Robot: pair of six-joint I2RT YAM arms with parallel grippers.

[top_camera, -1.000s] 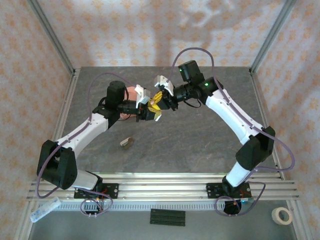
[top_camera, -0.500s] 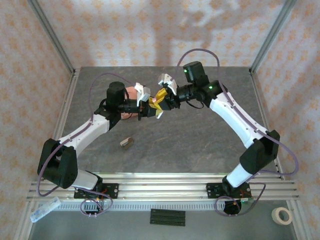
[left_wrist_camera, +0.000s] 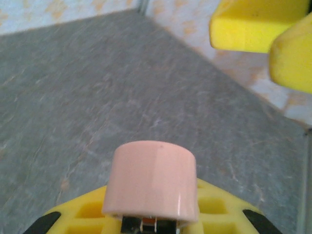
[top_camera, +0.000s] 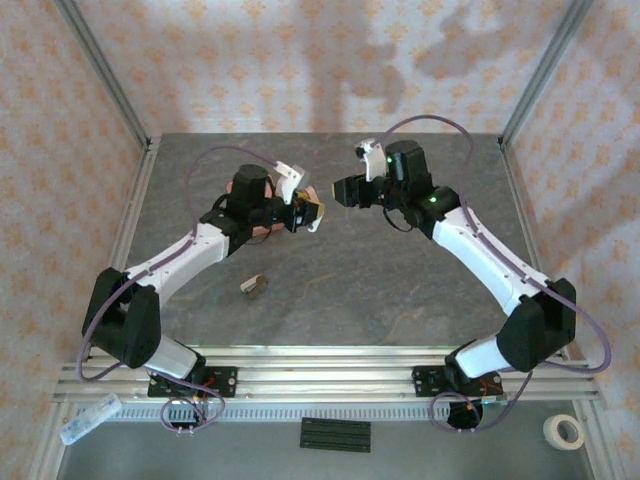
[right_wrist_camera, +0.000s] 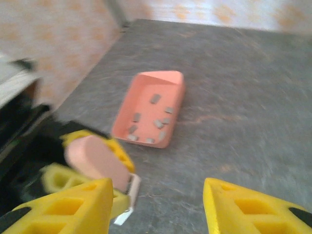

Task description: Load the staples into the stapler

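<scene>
Grey stone-patterned table (top_camera: 400, 290): a salmon-pink tray (right_wrist_camera: 168, 85) of small grey staples (right_wrist_camera: 155, 99) rests flat, while a small tan object (top_camera: 252, 285) lies alone at 8 o'clock from centre.

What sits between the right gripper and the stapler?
Nothing: a bare stretch of grey table shows between the right gripper and the stapler, clearest in the top view, also in the left wrist view.
</scene>
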